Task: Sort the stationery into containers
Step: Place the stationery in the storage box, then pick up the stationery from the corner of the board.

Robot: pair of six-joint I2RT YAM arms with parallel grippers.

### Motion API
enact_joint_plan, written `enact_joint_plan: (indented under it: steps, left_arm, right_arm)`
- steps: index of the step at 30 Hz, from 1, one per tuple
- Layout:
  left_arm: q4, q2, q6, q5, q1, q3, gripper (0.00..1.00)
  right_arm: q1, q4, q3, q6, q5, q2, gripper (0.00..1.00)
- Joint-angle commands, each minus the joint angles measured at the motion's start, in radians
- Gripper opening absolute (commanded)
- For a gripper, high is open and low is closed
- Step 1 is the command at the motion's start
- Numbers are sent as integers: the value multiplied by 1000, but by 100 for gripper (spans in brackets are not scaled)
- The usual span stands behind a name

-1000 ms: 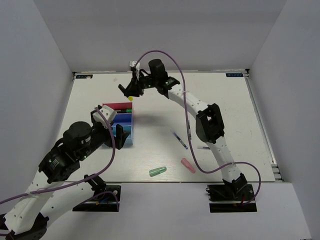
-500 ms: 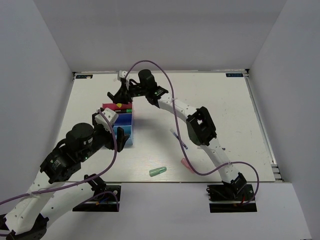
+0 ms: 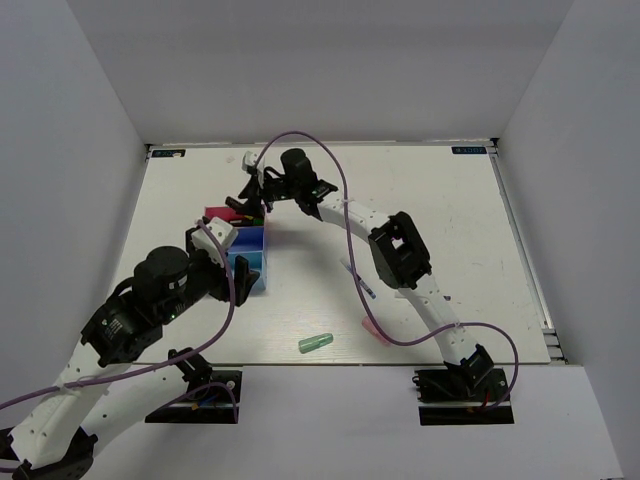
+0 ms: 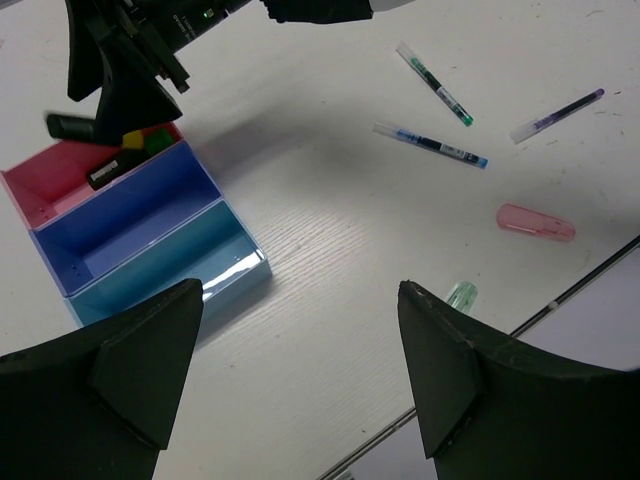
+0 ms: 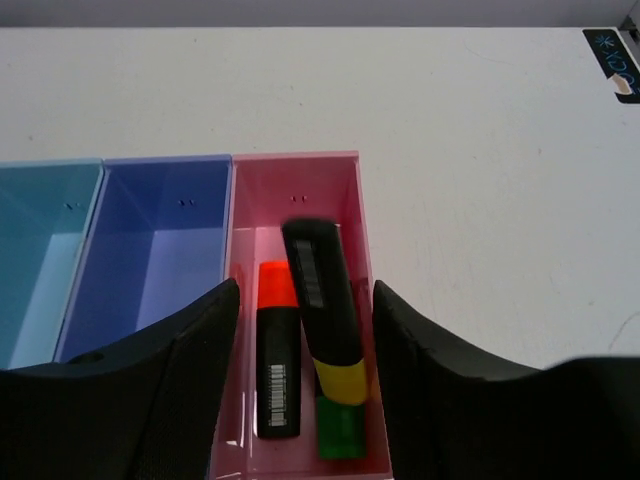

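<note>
The containers are three joined bins: pink [image 5: 296, 159], dark blue [image 5: 170, 250] and light blue [image 5: 40, 240]. My right gripper [image 5: 306, 290] hangs open right over the pink bin [image 3: 219, 213]. A black marker with a yellow cap [image 5: 325, 300] is falling tilted into that bin, free of both fingers, above a green-capped one [image 5: 340, 428] and beside an orange-capped one [image 5: 277, 350]. My left gripper [image 4: 300, 300] is open and empty above the table beside the light blue bin [image 4: 170, 260]. A green capsule [image 3: 316, 342], a pink capsule [image 3: 374, 331] and thin pens [image 4: 430, 146] lie loose.
The three pens [image 4: 433, 84] [image 4: 556, 114] lie on the table to the right of the bins. The right arm [image 3: 400, 250] arches across the middle of the table. White walls close in the back and both sides.
My right gripper has swung left and come down over the pink bin, then opened; the yellow-capped marker it carried is now falling into that bin. The left arm has stayed put.
</note>
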Motion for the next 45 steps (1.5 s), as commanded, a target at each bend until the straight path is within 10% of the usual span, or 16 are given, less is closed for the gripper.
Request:
enact_joint_plan:
  steps: [1, 5, 8, 10, 12, 17, 19, 22, 24, 26, 28, 33, 45]
  left_arm:
    - [-17, 12, -7, 21, -4, -2, 89]
    - [-24, 41, -12, 47, -3, 13, 84]
    - [-52, 79, -14, 100, -4, 48, 53]
    - [-72, 142, -11, 176, -4, 74, 14]
    - [-124, 179, 0, 239, -4, 113, 0]
    - [-146, 341, 28, 360, -69, 96, 0]
    - [-130, 427, 25, 315, -145, 79, 10]
    - [-159, 588, -49, 119, -242, 61, 25]
    - [-172, 707, -81, 45, -326, 85, 30]
    - [-149, 753, -83, 41, -371, 81, 46]
    - [-105, 815, -67, 47, -443, 62, 53]
    - [29, 877, -44, 55, -492, -2, 59]
    - [176, 1038, -47, 41, -506, 1, 64]
  right_arm:
    - [0, 59, -38, -12, -6, -48, 60]
    - [-2, 79, -48, 17, 1, -102, 65]
    - [-13, 78, -66, 65, 46, -161, 57]
    - [-23, 15, -96, 90, 197, -229, 9]
    - [-33, -189, -89, 95, 397, -326, 0]
    - [-94, -694, -121, 58, 575, -511, 2]
    - [-135, -924, -179, 18, 571, -583, 65]
    - [-195, -1112, -288, -5, 610, -634, 88]
    - [-233, -1206, -381, 32, 612, -646, 76]
    - [-321, -1240, -489, 46, 521, -695, 33]
    - [-403, -1196, -618, 64, 435, -788, 25]
    - [-479, -1053, -917, 83, 308, -945, 26]
    - [-553, -955, -1058, 127, 212, -1059, 32]
